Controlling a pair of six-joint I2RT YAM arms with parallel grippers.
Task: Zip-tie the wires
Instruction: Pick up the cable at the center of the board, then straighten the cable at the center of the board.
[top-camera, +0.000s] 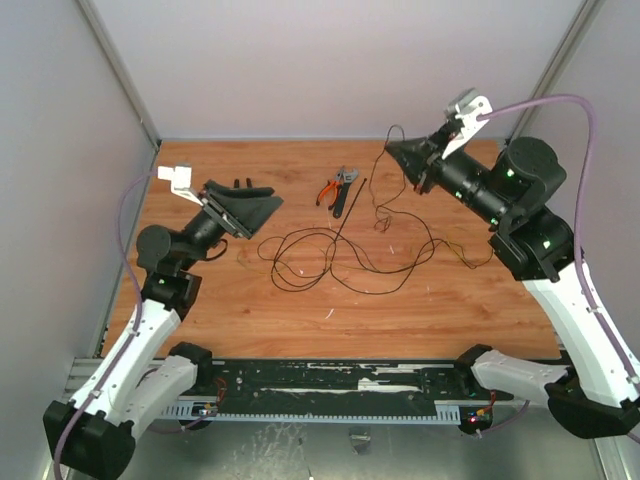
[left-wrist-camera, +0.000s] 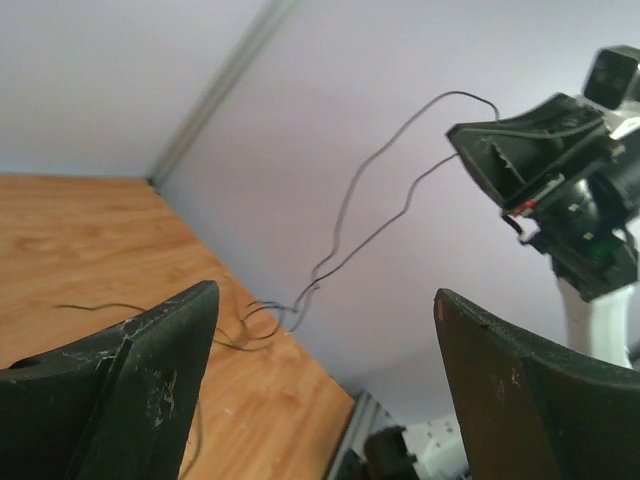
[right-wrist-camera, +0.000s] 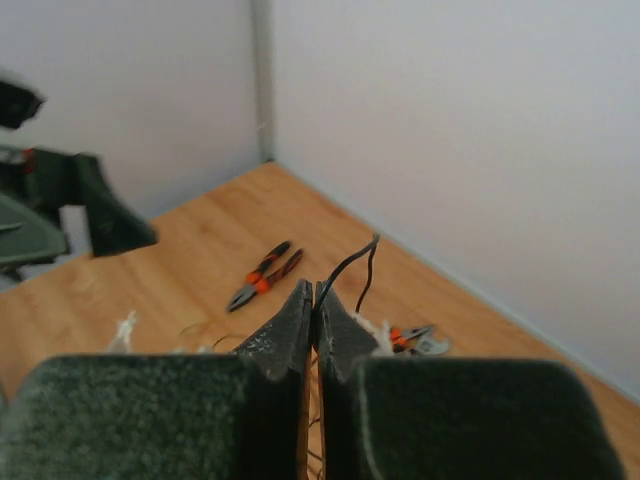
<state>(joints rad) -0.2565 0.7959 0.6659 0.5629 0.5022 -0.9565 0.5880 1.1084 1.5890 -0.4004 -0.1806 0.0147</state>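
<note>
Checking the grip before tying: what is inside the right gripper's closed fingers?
The right gripper pinches the wires; a thin strand pokes out at its tip. How much wire sits between the pads is hidden by the fingers themselves.

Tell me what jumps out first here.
The right hand, raised at far right, is shut on the wires, which trail down to loose loops on the table. The left hand hangs open at left. Orange-handled pliers lie by the zip tie toward the back.

Wooden table (top-camera: 450, 300) bears wires (top-camera: 300, 233), pliers (top-camera: 337, 186) and zip tie (top-camera: 352, 205).
</note>
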